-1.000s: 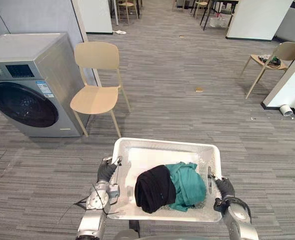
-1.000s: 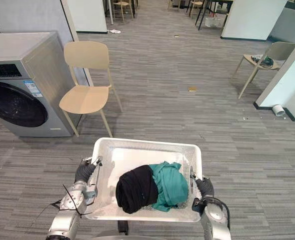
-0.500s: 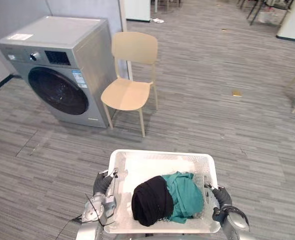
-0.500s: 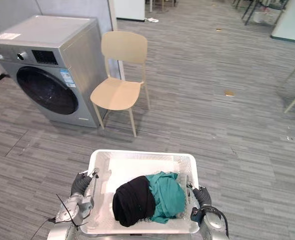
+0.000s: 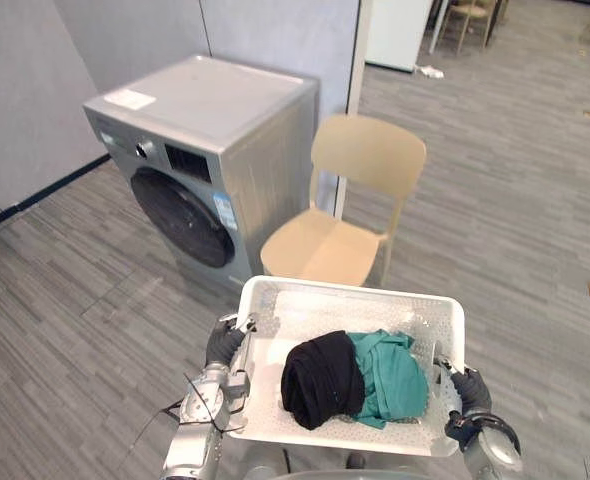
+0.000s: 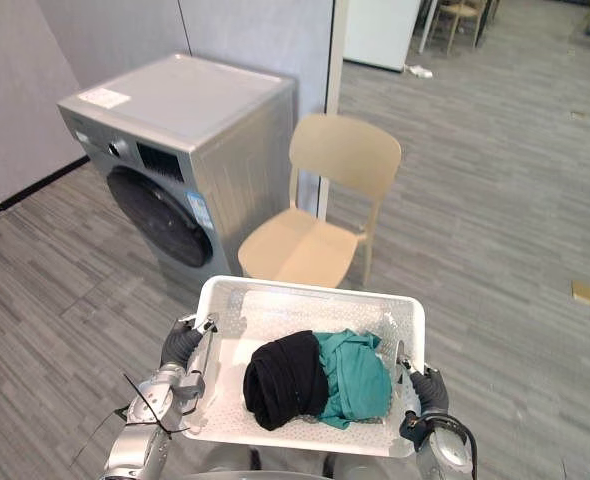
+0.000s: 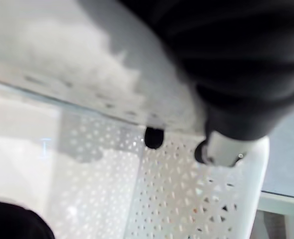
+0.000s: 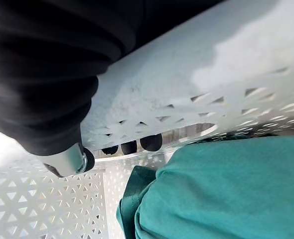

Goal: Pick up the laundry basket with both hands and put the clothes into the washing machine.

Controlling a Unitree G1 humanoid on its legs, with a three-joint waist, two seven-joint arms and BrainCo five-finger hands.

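Observation:
I carry a white perforated laundry basket [image 5: 275,298] in front of me, held off the floor. In it lie a black garment [image 5: 320,378] and a teal garment [image 5: 393,374], side by side. My left hand [image 5: 227,345] is curled round the basket's left handle; its dark fingertips [image 7: 154,138] poke through the slot. My right hand [image 5: 469,392] grips the right handle, its fingertips [image 8: 133,146] showing through the rim beside the teal cloth [image 8: 226,189]. A grey front-loading washing machine [image 5: 200,170] stands ahead to the left, its round dark door [image 5: 179,216] closed.
A beige chair [image 5: 342,218] stands right beside the machine, just beyond the basket's far edge. A grey wall [image 5: 95,60] runs behind the machine. Grey striped floor [image 5: 65,300] lies to the left and right; more chairs [image 5: 470,14] stand far back.
The camera has swung left and closer: the washing machine and chair now sit nearer and more central. Both hands still hold the basket; the clothes have not shifted in it.

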